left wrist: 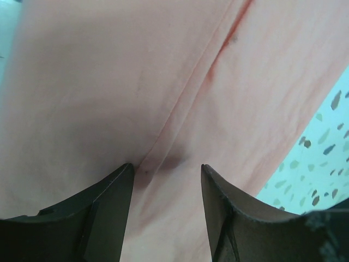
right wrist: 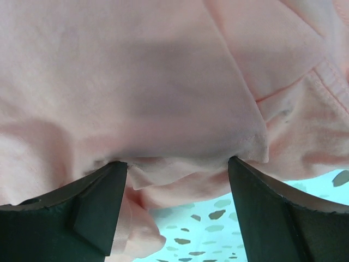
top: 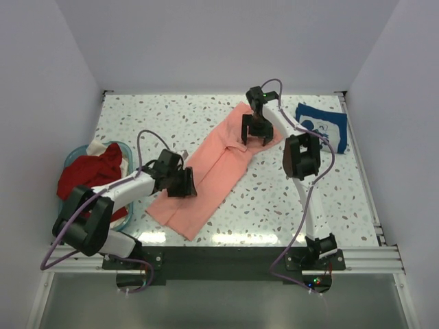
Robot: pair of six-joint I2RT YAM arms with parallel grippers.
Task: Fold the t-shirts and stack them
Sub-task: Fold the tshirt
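The salmon-pink t-shirt lies flat on the speckled table as a long strip, going from the near left to the far right. A straight crease runs along its length.

The left gripper stands over the near-left part of this shirt. Its two fingers are apart, with the crease between the tips, and they have hold of nothing (the cloth under them looks smooth, not pinched).

The right gripper is at the far-right end of the same shirt, near the collar. Its fingers are spread wide over the shirt's edge, where a hem and some folded layers show. The cloth passes between the tips, but they do not close on it.

A navy blue t-shirt with white print lies folded at the far right, apart from the pink one. At the left, the teal basket holds a dark red t-shirt and a cream t-shirt.
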